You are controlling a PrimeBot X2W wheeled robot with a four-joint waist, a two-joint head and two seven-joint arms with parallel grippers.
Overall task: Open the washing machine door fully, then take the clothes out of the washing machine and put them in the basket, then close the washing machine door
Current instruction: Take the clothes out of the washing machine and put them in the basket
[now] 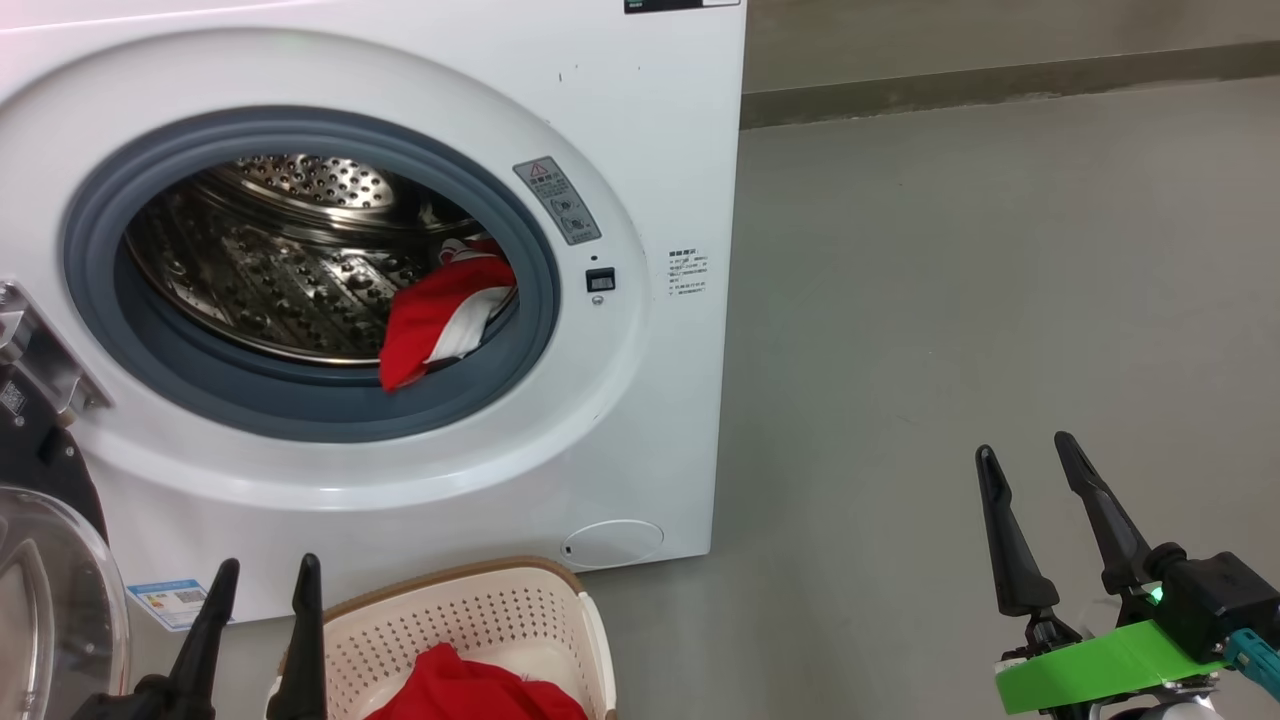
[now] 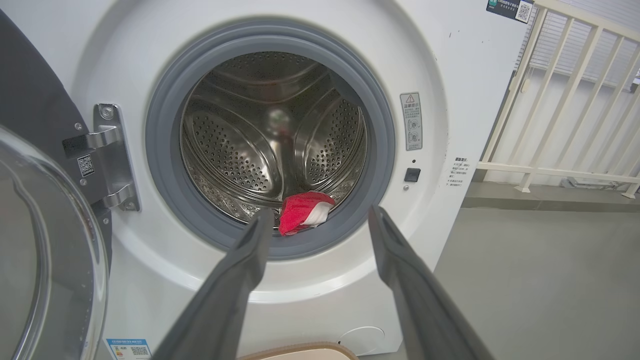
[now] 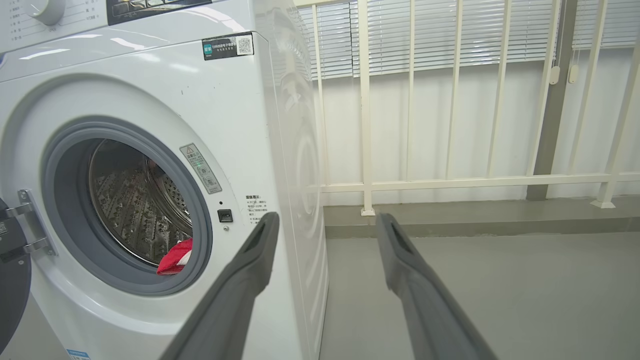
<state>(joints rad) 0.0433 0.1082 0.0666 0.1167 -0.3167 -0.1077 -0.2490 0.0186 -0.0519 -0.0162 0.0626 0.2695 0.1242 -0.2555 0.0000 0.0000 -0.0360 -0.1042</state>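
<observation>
Clothes (image 1: 440,310): hung over the grey seal (image 1: 300,410) of the washing machine (image 1: 660,150) at centre-left, with more red fabric (image 1: 470,690) in the basket (image 1: 470,620) at bottom centre. Showed left gripper (image 1: 268,565), lower left, and right gripper (image 1: 1025,445), lower right, jaws wide, holding nothing.

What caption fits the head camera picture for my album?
One red garment waits in the washing machine; another red piece already lies in the basket.
</observation>
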